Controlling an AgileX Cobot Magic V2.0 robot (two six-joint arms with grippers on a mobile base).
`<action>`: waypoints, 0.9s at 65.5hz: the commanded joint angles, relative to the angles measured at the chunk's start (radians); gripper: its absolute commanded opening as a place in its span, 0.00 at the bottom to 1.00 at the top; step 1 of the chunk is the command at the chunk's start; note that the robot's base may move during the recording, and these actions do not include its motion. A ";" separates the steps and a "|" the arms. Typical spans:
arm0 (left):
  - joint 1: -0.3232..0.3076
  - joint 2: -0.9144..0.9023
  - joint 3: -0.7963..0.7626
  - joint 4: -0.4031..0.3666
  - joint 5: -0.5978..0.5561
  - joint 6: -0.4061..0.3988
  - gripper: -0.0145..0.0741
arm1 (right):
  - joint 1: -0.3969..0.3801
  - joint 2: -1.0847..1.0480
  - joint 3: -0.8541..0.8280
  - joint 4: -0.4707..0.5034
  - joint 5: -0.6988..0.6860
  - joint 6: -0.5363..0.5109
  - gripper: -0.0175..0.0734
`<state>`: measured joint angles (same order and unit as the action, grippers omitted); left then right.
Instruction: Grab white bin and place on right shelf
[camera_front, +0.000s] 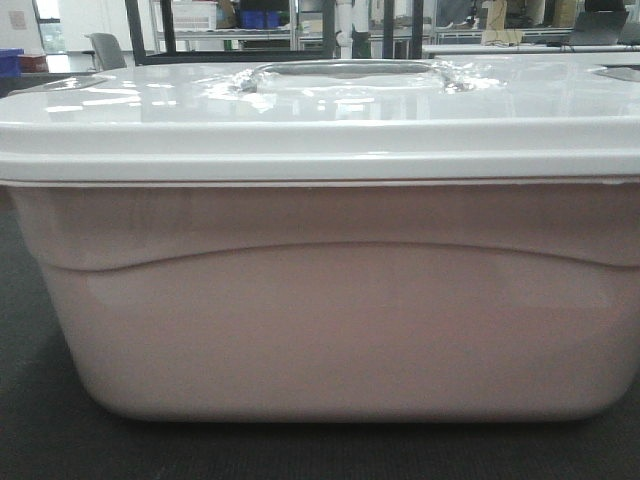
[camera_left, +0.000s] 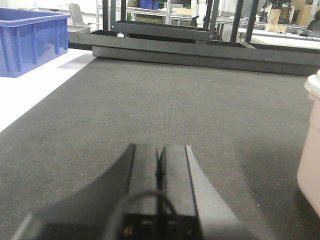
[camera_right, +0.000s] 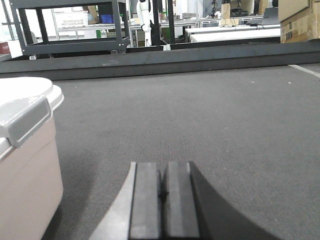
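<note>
While the white bin (camera_front: 330, 320) sits lidded on the dark carpet (camera_left: 175, 100) directly before the robot, the left gripper (camera_left: 160, 170) and right gripper (camera_right: 162, 192) flank it low on either side, each with jaws pressed together and holding nothing. The placement suggests a two-armed squeeze-lift, the bin looking too wide for one pincer.
</note>
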<state>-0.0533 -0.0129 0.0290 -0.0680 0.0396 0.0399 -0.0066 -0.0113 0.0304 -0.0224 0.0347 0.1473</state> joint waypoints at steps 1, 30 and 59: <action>-0.004 -0.009 -0.001 -0.003 -0.087 -0.007 0.03 | -0.008 -0.016 -0.003 -0.007 -0.090 -0.009 0.25; -0.004 -0.009 -0.001 -0.003 -0.090 -0.007 0.03 | -0.008 -0.016 -0.003 -0.007 -0.097 -0.009 0.25; -0.004 -0.009 -0.006 -0.003 -0.333 -0.007 0.03 | -0.008 -0.016 -0.003 -0.007 -0.298 -0.009 0.25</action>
<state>-0.0533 -0.0129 0.0290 -0.0680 -0.0700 0.0399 -0.0066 -0.0113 0.0304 -0.0224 -0.0639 0.1473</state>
